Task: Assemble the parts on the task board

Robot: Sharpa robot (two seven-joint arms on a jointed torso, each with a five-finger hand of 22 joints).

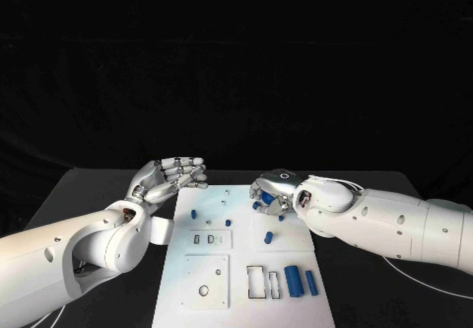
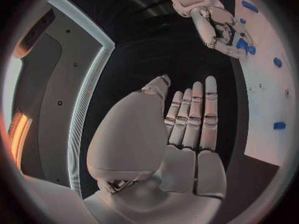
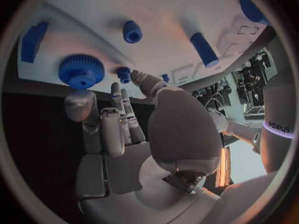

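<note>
Your head camera sits above the worktop [image 1: 98, 184] and looks forward and down on the task board [image 1: 241, 260], with both arms reaching in toward its far end. Your left wrist camera rides close behind the left hand [image 2: 181, 134] and sees the board from beside its edge, with the right hand [image 2: 218, 25] over it. Your right wrist camera sits close behind the right hand, facing the board's surface and a blue gear [image 3: 81, 70]. All three views share the board.

A white task board [image 1: 236, 301] is seen on a black desk [image 1: 89, 191]. The parts [image 1: 294, 278] are blue. Each robot hand [image 1: 178, 174] is silver.
</note>
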